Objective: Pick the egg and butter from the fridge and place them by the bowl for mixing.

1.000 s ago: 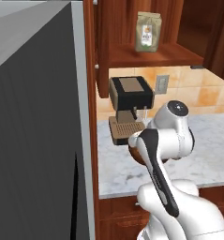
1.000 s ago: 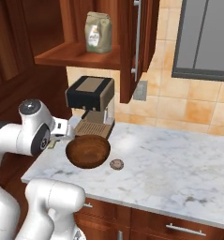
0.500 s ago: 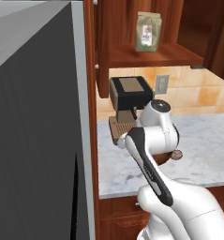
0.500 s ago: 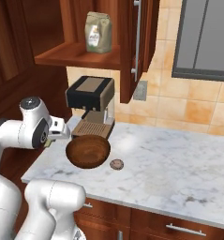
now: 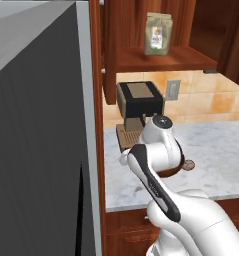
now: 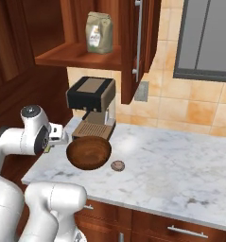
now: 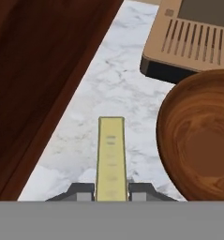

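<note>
My gripper [image 7: 111, 190] is shut on the butter [image 7: 111, 157], a pale-yellow stick that points forward over the marble counter [image 7: 108, 84]. The dark reddish-brown bowl [image 7: 197, 140] sits just to the butter's right. In the right base view the gripper [image 6: 50, 145] hangs at the counter's left end, beside the bowl [image 6: 89, 152]. The small brown egg [image 6: 117, 165] lies on the counter to the right of the bowl. In the left base view the egg [image 5: 189, 164] shows past my arm, which hides most of the bowl [image 5: 175, 170]. The grey fridge [image 5: 36, 140] stands at the left.
A black-and-brown coffee machine [image 6: 91, 101] stands behind the bowl, its slatted tray [image 7: 197, 42] close to the bowl's rim. A dark wooden panel [image 7: 38, 70] borders the counter on the left. A bag [image 6: 98, 32] sits on the shelf above. Open marble stretches to the right [image 6: 180, 160].
My arm has swung left toward the counter's left end, carrying the butter. The hand has dipped slightly beside the bowl. The egg and bowl have not moved.
</note>
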Controlling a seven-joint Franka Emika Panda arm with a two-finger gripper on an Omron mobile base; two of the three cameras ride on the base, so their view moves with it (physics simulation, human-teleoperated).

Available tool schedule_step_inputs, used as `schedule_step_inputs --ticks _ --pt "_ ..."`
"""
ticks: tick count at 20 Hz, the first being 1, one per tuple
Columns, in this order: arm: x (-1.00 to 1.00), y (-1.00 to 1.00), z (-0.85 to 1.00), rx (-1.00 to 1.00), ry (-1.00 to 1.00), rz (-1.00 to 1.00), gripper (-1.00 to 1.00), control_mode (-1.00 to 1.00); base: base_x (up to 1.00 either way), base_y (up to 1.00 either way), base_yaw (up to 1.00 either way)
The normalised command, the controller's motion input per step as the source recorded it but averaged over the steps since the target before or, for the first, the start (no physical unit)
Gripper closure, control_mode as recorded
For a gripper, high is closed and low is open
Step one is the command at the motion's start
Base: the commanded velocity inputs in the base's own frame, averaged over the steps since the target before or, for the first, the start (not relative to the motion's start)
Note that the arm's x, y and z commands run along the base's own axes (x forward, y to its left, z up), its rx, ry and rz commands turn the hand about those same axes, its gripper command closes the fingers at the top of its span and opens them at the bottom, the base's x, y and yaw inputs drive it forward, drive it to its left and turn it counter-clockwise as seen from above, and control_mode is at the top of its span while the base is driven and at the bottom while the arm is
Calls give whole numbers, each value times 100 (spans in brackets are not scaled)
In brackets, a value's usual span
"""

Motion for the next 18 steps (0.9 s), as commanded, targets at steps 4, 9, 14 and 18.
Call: schedule_step_inputs --ticks 4,9,14,18 --pt "18 18 -6 -5 0 3 100 -100 0 0 0" --pt "16 7 -8 -10 0 -1 100 -100 0 0 0" --pt "23 9 -15 -1 0 0 100 -100 0 0 0" --pt "27 0 -21 -3 0 9 100 -100 0 0 0"
